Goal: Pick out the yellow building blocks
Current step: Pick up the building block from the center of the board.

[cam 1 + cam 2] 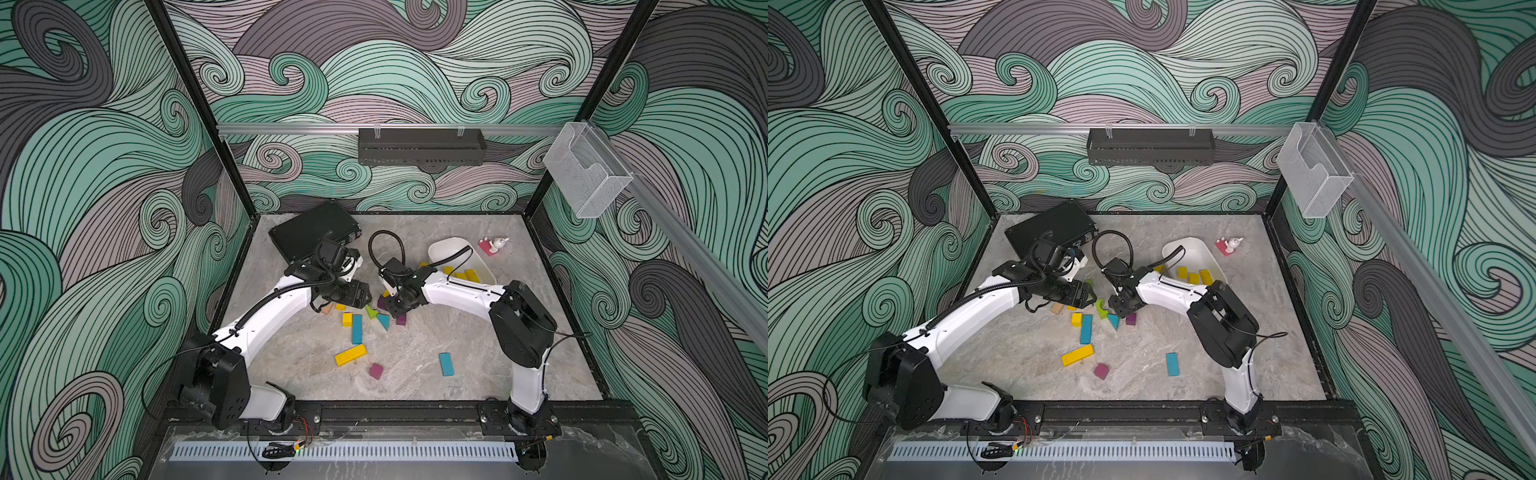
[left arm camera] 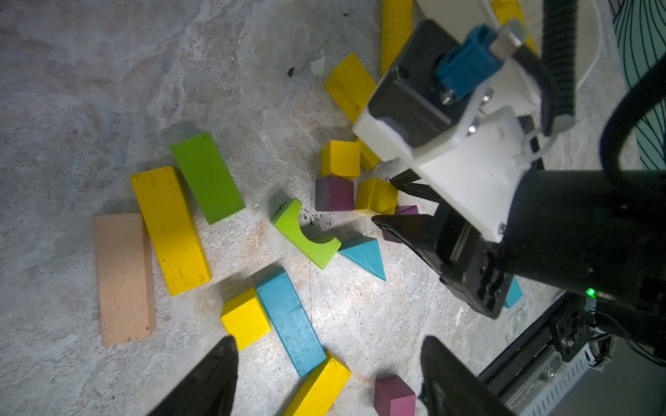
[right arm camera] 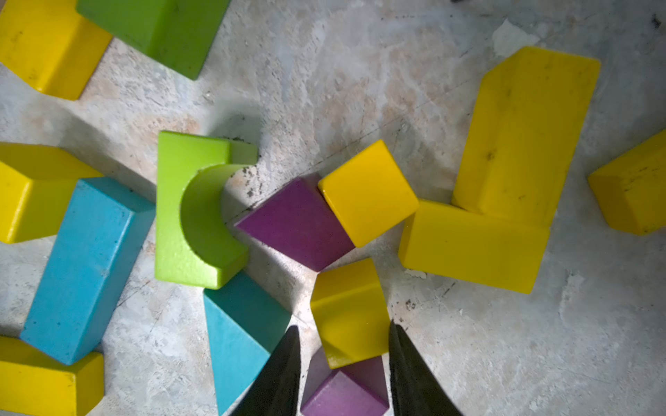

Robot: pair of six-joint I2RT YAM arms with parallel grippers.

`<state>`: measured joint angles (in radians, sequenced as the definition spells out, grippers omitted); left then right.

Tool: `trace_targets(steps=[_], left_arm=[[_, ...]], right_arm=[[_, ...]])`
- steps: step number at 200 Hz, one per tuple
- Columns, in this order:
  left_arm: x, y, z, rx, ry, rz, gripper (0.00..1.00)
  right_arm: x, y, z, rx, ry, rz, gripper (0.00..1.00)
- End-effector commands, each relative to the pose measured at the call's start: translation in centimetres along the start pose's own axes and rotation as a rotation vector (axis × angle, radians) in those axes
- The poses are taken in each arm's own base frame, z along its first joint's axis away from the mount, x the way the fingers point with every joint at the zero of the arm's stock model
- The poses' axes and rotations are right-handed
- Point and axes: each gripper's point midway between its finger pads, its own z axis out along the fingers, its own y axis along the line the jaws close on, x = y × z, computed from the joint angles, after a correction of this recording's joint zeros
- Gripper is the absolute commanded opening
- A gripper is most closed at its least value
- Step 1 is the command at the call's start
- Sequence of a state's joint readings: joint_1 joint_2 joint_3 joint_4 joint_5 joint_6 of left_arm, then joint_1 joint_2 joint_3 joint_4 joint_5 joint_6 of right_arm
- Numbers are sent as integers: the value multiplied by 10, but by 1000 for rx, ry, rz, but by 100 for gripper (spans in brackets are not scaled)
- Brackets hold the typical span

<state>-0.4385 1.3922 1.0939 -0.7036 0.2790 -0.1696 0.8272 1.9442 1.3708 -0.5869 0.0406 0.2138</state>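
Note:
Yellow building blocks lie scattered among other colours on the grey floor: a long bar [image 1: 351, 354], a cube [image 1: 347, 319], and a bar [image 2: 169, 230] next to a tan one. Several more sit in the white bin [image 1: 446, 241]. My right gripper [image 3: 343, 326] points down into the cluster, part open around a small yellow block [image 3: 349, 309] that rests tilted against a purple cube [image 3: 342, 392]; the left wrist view shows this block [image 2: 376, 196] between the black fingers. My left gripper [image 2: 328, 340] hovers open just left of the cluster, holding nothing.
A green arch [image 2: 302, 234], green bar [image 2: 207, 176], teal wedge [image 3: 238, 335], blue bars [image 1: 357, 329] [image 1: 446, 364] and a purple cube [image 1: 376, 370] are mixed in. A black case [image 1: 311, 228] lies back left and a small pink-and-white figurine [image 1: 492, 245] back right.

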Motion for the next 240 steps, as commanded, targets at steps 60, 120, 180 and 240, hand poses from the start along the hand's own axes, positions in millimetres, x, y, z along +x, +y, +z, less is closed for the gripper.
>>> trace_targets(steps=[60,120,180,240], left_arm=[[-8,-2,-6,19,-19,-16,79],[-8,-1,-6,21,-20,-20,79],[-8,-2,-6,29,-18,-22,79],[-8,-1,-5,27,-17,-24,79]], right_arm=[[-7,-6,-7,47,-14,-22,42],[-5,-6,-2,53,2,-28,43],[6,-4,13,41,48,-25,43],[3,-4,8,35,36,-35,36]])
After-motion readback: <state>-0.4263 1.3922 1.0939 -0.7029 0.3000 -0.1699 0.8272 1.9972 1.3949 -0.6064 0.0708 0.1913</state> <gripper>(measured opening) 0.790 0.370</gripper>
